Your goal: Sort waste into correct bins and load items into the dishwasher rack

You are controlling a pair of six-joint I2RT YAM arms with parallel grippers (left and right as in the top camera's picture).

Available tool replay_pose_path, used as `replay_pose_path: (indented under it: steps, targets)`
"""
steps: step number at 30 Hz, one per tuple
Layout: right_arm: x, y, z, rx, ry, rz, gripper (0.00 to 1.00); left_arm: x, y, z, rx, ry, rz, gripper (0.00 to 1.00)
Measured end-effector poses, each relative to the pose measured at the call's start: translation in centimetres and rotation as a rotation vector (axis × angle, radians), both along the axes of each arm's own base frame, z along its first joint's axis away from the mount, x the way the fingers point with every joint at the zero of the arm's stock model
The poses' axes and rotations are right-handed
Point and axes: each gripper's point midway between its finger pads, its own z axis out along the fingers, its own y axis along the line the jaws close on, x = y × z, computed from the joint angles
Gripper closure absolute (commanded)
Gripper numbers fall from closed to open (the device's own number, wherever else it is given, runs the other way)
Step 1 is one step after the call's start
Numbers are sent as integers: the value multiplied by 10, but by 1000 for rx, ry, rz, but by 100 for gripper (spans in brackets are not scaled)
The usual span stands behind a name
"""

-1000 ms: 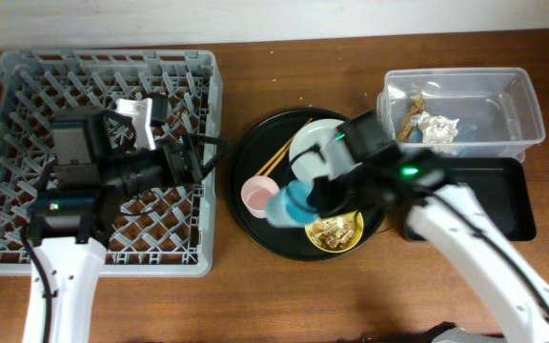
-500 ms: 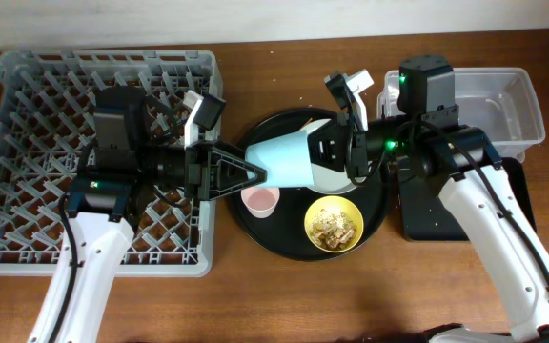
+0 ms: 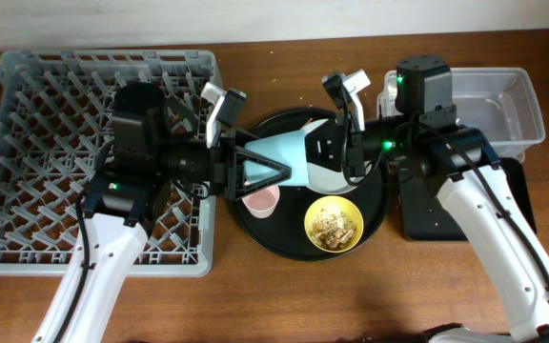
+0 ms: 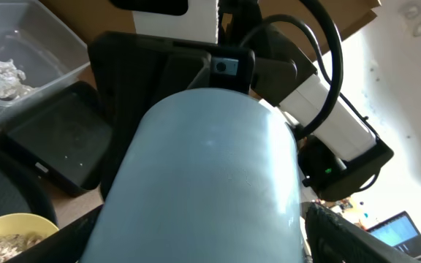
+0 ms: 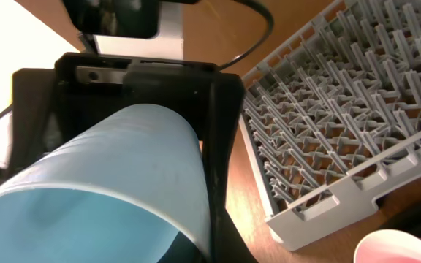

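**Held item.** Small blue cup [image 3: 289, 157], lying on its side in the air above the large round black tray [image 3: 274, 240], between the two grippers. We record the right gripper [image 3: 336, 157] clamped on one end of it. The left gripper [image 3: 273, 170] has its fingers spread to either side of the other end; we cannot tell whether they press on it.

**On the round tray.**
- Small pink cup [image 3: 259, 199], upright, near the blue cup.
- Yellow bowl [image 3: 311, 229] holding beige-brown food scraps [image 3: 333, 225].
- Pale grey-green round plate [image 3: 324, 181], largely hidden under the right gripper.

**Left of the tray.** Large square grey plastic rack [image 3: 27, 86] with upright pegs. The left arm reaches across it.

**Right of the tray.**
- Clear rectangular plastic tub [image 3: 503, 105], holding crumpled white tissue [image 4: 2, 77].
- Shallow black rectangular tray [image 3: 513, 205], beside the tub.

We note all of it stands on the wooden tabletop [image 3: 255, 305].
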Motion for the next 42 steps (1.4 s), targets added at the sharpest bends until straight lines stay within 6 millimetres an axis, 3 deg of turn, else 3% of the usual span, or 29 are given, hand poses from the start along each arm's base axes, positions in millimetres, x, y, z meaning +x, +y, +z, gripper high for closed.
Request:
replay_pose_path:
  steps: [3, 7, 9, 11, 13, 15, 17, 18, 19, 21, 22, 23, 24, 25, 27, 28, 29, 30, 33, 35, 36, 37, 39, 42]
  targets:
    - [1, 0, -1, -4, 1, -5, 96, 5, -1, 5, -6, 4, 22, 8]
    - [1, 0, -1, -2, 1, -2, 96, 5, 0, 5, -3, 57, 24, 32]
    - [-1, 0, 1, 6, 6, 9, 92, 4, 0, 3, -1, 73, 20, 34]
    - [-1, 1, 1, 6, 7, 8, 50, 3, 1, 2, 1, 85, 17, 39]
    - [4, -2, 0, -1, 3, -16, 40, 0, 0, 4, -4, 83, 1, 46]
    - [25, -21, -4, -31, 40, -130, 39, 7, 7, 5, -8, 70, 27, 47]
    - [47, -61, -4, -62, 115, -316, 39, 32, 31, 0, 8, 92, 158, 49]
    - [43, -70, -6, -93, 177, -382, 39, 54, 51, -16, 57, 171, 305, 49]
    - [35, -72, -17, -144, 267, -418, 39, 66, 63, -30, 105, 230, 403, 49]
    - [25, -70, -45, -271, 373, -478, 37, 78, 109, -83, 306, 459, 680, 48]
    - [17, -68, -65, -376, 411, -509, 35, 75, 144, -104, 423, 553, 822, 48]
    - [13, -68, -78, -455, 416, -534, 34, 72, 186, -111, 551, 598, 988, 48]
    - [6, -66, -90, -535, 413, -548, 34, 64, 239, -106, 714, 601, 1202, 48]
    - [2, -62, -96, -587, 394, -554, 34, 55, 269, -101, 801, 603, 1318, 48]
    - [4, -64, -100, -628, 371, -578, 34, 13, 351, -118, 994, 768, 1564, 48]
    - [5, -65, -101, -634, 367, -586, 34, 6, 366, -125, 1027, 814, 1599, 48]
    - [5, -66, -101, -638, 367, -590, 34, 0, 373, -138, 1041, 883, 1593, 48]
    - [5, -66, -102, -640, 369, -590, 34, -5, 380, -166, 1070, 996, 1555, 48]
    - [3, -68, -104, -650, 378, -590, 33, -16, 367, -236, 1126, 1246, 1354, 48]
    - [3, -68, -104, -652, 376, -593, 34, -16, 365, -253, 1133, 1281, 1323, 47]
    - [3, -69, -104, -654, 376, -595, 33, -8, 370, -261, 1121, 1251, 1347, 37]
    - [3, -69, -104, -655, 375, -597, 33, -2, 372, -266, 1111, 1230, 1364, 20]
    - [4, -69, -104, -656, 374, -598, 33, -2, 373, -276, 1111, 1223, 1367, 8]
    - [4, -69, -104, -660, 362, -591, 30, -3, 366, -276, 1090, 1237, 1331, 4]
